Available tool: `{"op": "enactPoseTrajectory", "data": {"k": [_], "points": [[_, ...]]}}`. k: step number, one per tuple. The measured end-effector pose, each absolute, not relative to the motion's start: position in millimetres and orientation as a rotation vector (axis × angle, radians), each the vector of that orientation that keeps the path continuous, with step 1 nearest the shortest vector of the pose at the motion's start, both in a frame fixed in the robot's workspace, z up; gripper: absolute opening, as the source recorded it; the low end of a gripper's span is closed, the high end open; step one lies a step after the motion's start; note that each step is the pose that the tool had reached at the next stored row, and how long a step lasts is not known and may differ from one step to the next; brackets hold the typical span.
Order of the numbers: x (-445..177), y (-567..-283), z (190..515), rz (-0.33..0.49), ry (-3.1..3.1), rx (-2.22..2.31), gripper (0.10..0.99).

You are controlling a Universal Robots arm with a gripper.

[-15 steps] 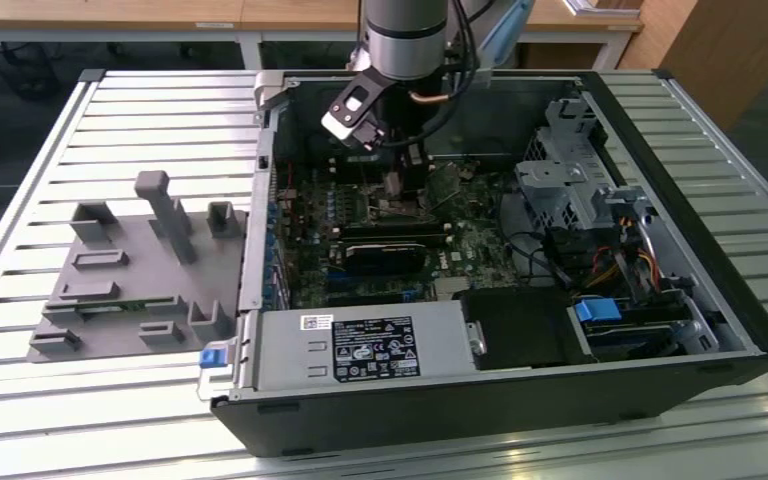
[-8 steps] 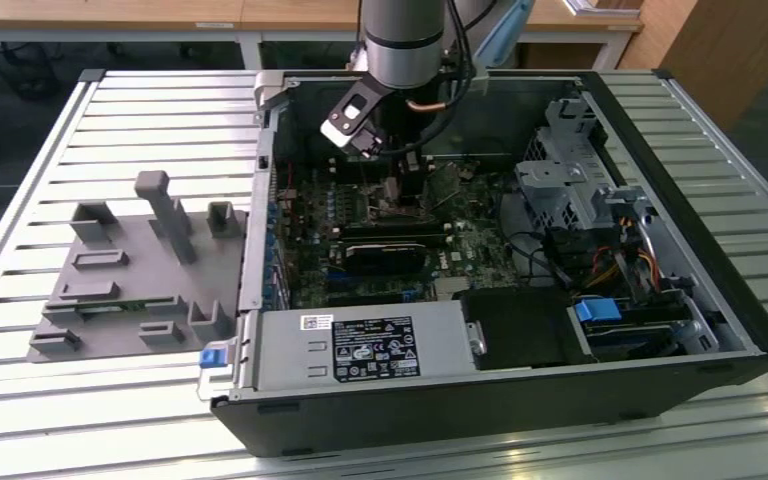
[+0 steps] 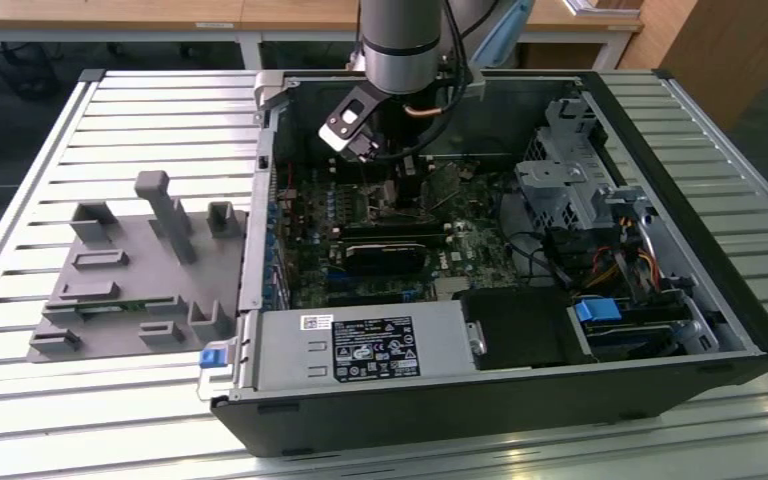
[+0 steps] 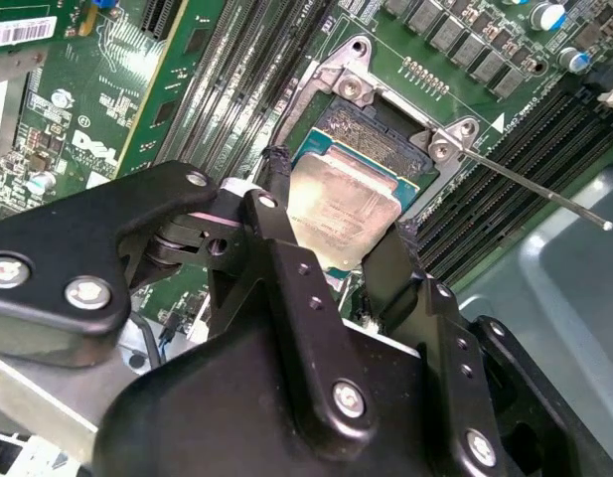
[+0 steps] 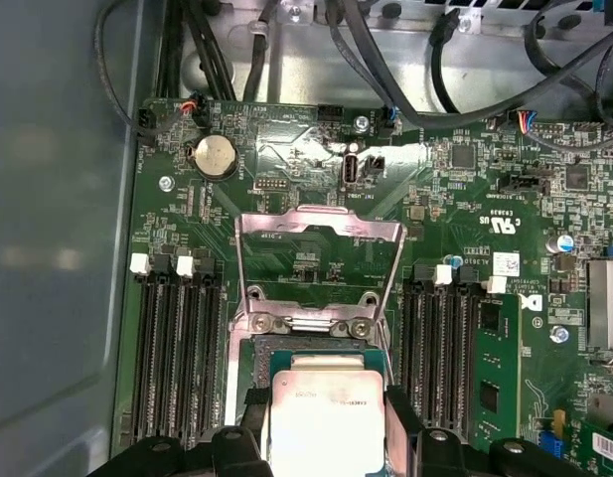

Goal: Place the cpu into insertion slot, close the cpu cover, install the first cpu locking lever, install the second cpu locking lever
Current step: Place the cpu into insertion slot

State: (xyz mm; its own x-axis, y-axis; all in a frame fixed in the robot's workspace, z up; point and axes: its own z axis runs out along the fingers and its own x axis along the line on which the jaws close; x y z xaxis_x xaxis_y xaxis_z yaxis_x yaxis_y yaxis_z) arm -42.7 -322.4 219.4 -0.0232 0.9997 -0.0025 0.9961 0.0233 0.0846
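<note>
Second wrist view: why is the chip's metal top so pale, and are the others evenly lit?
In the second wrist view, light glares off the cpu, a small flat square chip with a silver-grey metal top; in the first wrist view the blue-grey metal case wall carries soft, hazy reflections; in the exterior view the pale slatted metal table shines brightly.

My claw [image 4: 341, 199] is matt black, studded with bright metal screws [image 4: 348, 398]. The cpu [image 4: 341, 214] wears a bright, silver-grey metal top. The cpu cover [image 5: 316, 221] is bare, shiny metal; the motherboard [image 5: 465, 214], glossy green; the worktop [image 3: 157, 110], pale ribbed metal slats.
</note>
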Motion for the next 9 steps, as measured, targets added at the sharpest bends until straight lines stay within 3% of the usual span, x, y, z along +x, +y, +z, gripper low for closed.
{"op": "enactPoseTrajectory", "data": {"k": [9], "points": [[-42.8, -322.3, 218.0, 0.091, 2.202, 2.152, 0.541]]}}
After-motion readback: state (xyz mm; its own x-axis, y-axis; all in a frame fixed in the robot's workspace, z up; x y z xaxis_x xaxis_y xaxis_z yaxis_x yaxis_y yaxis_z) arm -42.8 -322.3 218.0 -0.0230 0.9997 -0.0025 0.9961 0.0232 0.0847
